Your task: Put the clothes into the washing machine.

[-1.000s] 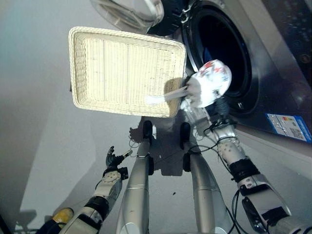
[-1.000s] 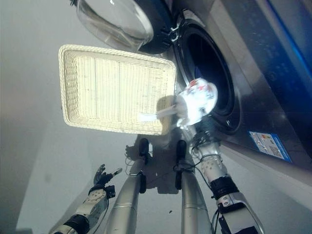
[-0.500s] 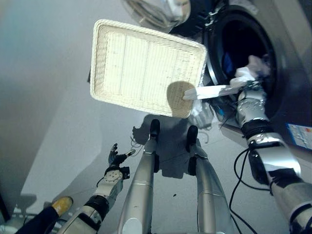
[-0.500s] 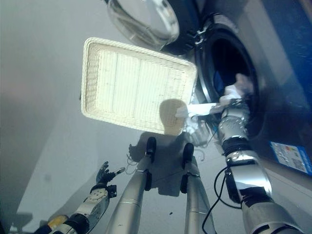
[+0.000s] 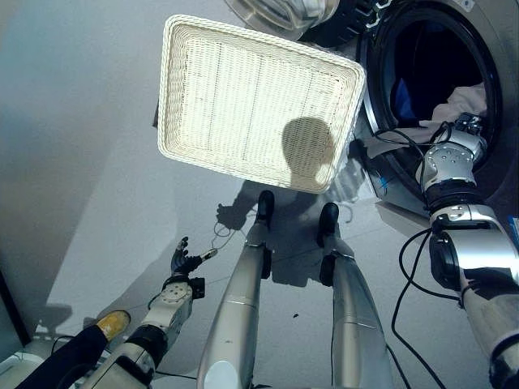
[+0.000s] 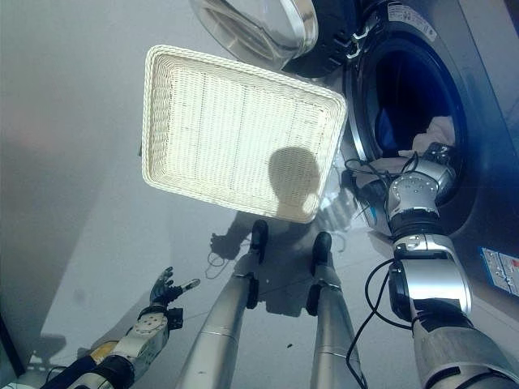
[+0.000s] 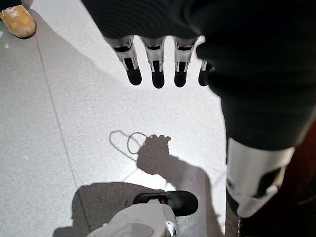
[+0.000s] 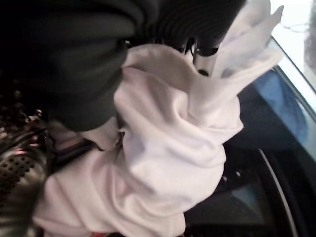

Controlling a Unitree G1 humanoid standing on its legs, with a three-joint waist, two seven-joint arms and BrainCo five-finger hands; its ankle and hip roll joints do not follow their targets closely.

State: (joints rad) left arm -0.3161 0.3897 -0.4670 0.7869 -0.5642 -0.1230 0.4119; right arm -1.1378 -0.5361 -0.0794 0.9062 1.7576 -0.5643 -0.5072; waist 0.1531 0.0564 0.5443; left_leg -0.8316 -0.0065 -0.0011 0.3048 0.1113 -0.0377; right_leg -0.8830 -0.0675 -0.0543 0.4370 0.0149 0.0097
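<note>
at the near left, the left hand [image 5: 180, 262] hangs low above the grey floor [image 5: 89, 194]. in its wrist view the fingers [image 7: 157, 73] are straight and spread a little, and they hold nothing. a yellow shoe [image 5: 112, 324] of a person shows on the floor just beside this arm.

more to the right and further away, the white wicker basket [image 5: 186, 97] lies on the floor with its open side up. nothing lies on its woven bottom, only a round shadow.

to the right of the basket stands the washing machine [image 6: 478, 194], with its round glass door [image 6: 259, 28] swung open to the far side of the basket. a little bright patch shows on the floor between the basket's near right corner and the machine.

the right hand [image 5: 469, 128] reaches into the dark drum opening [image 5: 430, 57]. in the right wrist view the white garment [image 8: 173, 148] is bunched around this hand, and the fingers [image 8: 201, 59] are folded into the cloth and hold it. the garment is inside the opening, at its lower edge. a blue piece of clothing [image 5: 403, 96] lies deeper in the drum, beside the white one.
</note>
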